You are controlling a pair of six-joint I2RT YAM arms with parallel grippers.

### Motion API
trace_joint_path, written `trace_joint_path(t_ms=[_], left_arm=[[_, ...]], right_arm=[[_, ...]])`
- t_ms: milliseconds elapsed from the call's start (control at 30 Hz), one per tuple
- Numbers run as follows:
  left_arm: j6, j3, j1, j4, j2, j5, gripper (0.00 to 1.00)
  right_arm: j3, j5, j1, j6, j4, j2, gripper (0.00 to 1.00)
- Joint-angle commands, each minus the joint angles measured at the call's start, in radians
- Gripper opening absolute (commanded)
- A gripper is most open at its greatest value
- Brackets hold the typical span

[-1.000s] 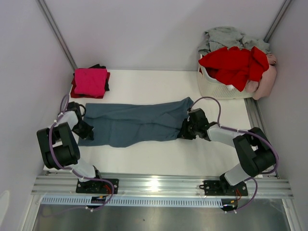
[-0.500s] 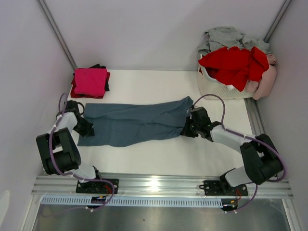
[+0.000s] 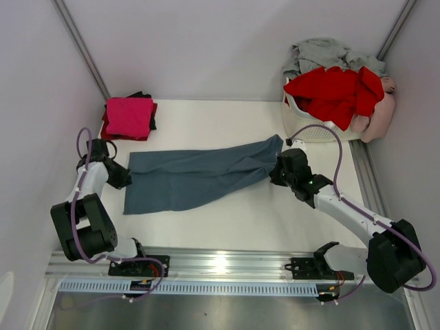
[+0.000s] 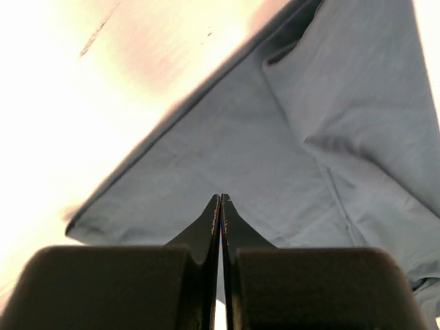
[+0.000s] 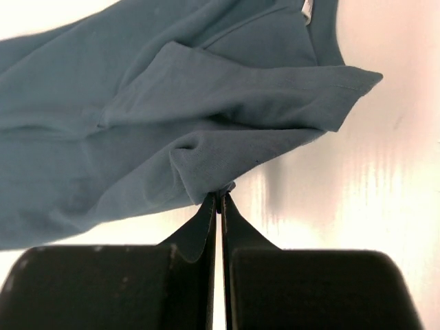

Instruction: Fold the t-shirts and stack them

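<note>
One end pinched, here we go. My right gripper (image 3: 278,169) sits just in front of the laundry basket (image 3: 302,128), on its left side. Its fingers are pressed flat together on a bunched fold at the near corner of the slate blue-grey t-shirt (image 3: 199,175); my right wrist view shows the cloth puckering right at the tips (image 5: 218,196). My left gripper (image 3: 118,174) is well across from the basket, at the shirt's far-left edge. Its fingers are clamped tight too, but the cloth lies flat beneath the tips (image 4: 221,201), so I judge it's gripping no fabric there.

Why hold it like this? With one end in my right gripper, the shirt lies as a long band across the table (image 3: 227,220), from beside the basket out to the left. It is pulled fairly straight, so wrinkles drop out before I fold. It isn't tidy yet: the end by the basket is narrow and doubled over itself.

Far to the left of the basket and a little behind the shirt, a folded magenta t-shirt (image 3: 129,115) rests on a black t-shirt (image 3: 142,95). I take that for the stack this one must join. In the basket the red t-shirt (image 3: 337,93), grey t-shirt (image 3: 323,49) and pale pink t-shirt (image 3: 379,117) are heaped, not yet folded. Plenty left, I'd say.
</note>
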Motion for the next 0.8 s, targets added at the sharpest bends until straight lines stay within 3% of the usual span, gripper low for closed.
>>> trace_joint_path(t_ms=[0, 300, 500, 567, 600, 633, 767], left_arm=[[-0.016, 0.015, 0.004, 0.048, -0.01, 0.04, 0.0], [0.031, 0.024, -0.12, -0.001, 0.049, 0.093, 0.01], [0.013, -0.08, -0.255, -0.082, 0.01, 0.064, 0.09], [0.017, -0.14, -0.252, -0.078, -0.044, 0.061, 0.2], [0.025, -0.143, -0.252, -0.082, -0.053, 0.048, 0.32], [0.025, -0.143, -0.25, -0.1, -0.058, 0.022, 0.57], [0.016, -0.128, -0.249, -0.182, -0.088, -0.023, 0.83]], right_arm=[[0.04, 0.121, 0.001, -0.029, -0.023, -0.016, 0.0], [0.047, 0.28, -0.047, 0.014, -0.133, -0.01, 0.0], [0.069, 0.354, -0.078, 0.023, -0.17, 0.0, 0.0], [0.07, 0.354, -0.082, 0.023, -0.164, -0.008, 0.0], [0.067, 0.348, -0.082, 0.023, -0.161, -0.009, 0.0], [0.066, 0.346, -0.084, 0.021, -0.158, -0.01, 0.0], [0.064, 0.313, -0.084, 0.023, -0.149, -0.013, 0.0]])
